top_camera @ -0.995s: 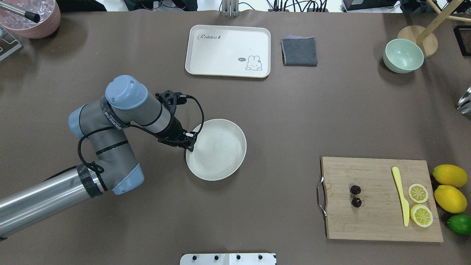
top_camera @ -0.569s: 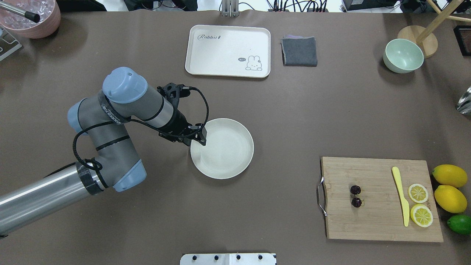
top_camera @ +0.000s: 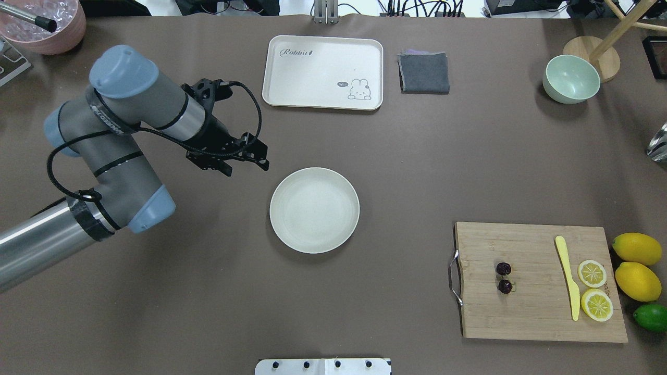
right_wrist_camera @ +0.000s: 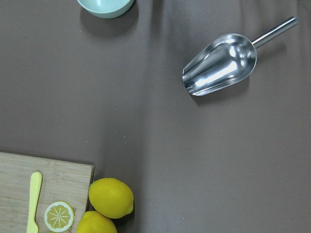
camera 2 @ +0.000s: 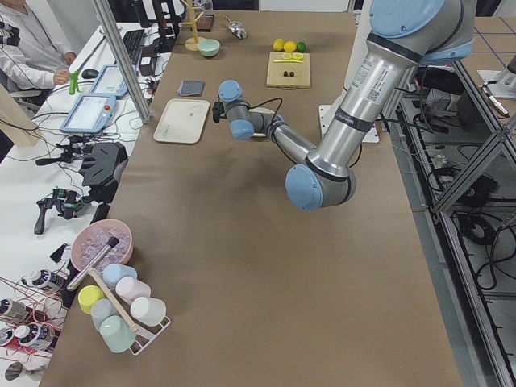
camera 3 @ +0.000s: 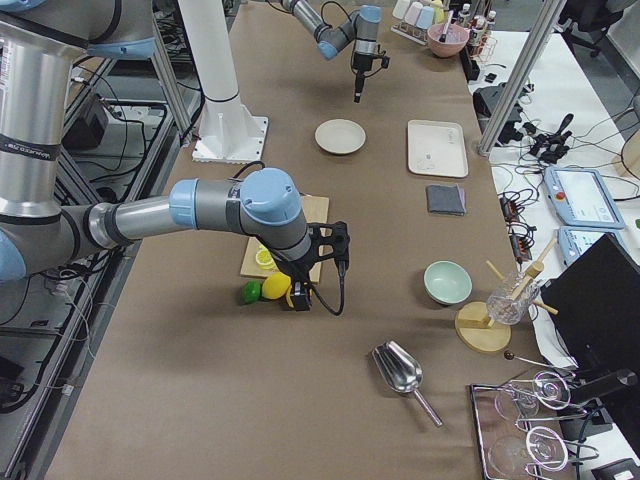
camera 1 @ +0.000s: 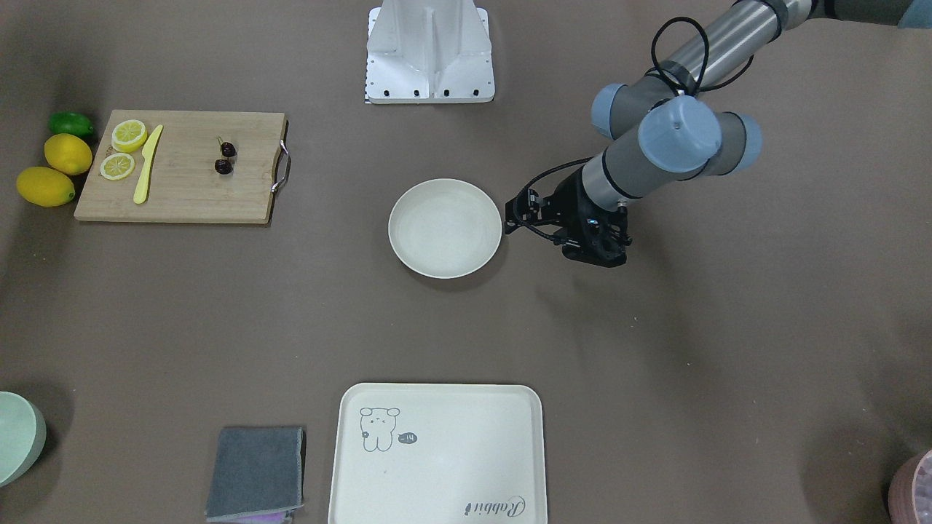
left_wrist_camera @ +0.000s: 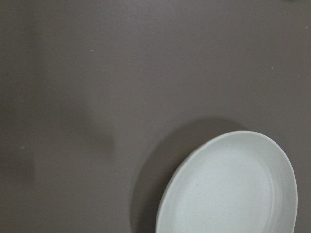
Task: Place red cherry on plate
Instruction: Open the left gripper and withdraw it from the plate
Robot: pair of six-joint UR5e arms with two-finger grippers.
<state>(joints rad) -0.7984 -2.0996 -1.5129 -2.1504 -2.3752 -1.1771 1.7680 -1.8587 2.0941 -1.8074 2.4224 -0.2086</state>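
The red cherry [top_camera: 503, 269] pair lies on the left part of the wooden cutting board [top_camera: 536, 312], also seen in the front-facing view [camera 1: 223, 167]. The plate [top_camera: 314, 210] sits bare near the table's middle [camera 1: 445, 228] and shows at the lower right of the left wrist view [left_wrist_camera: 233, 189]. My left gripper [top_camera: 247, 167] hangs open above the table, up and left of the plate, holding nothing. My right gripper [camera 3: 298, 298] shows only in the exterior right view, over the lemons beside the board. It is open.
A cream tray [top_camera: 323, 72], grey cloth [top_camera: 423, 73] and green bowl [top_camera: 571, 78] line the far side. On the board lie a yellow knife [top_camera: 568, 278] and two lemon halves. Whole lemons [top_camera: 637, 249] and a lime [top_camera: 651, 316] sit beside it. A metal scoop [right_wrist_camera: 221, 63] lies beyond.
The left gripper first dragged the plate slightly right by its rim, then let go and rose away up and to the left. The cherries have not moved.
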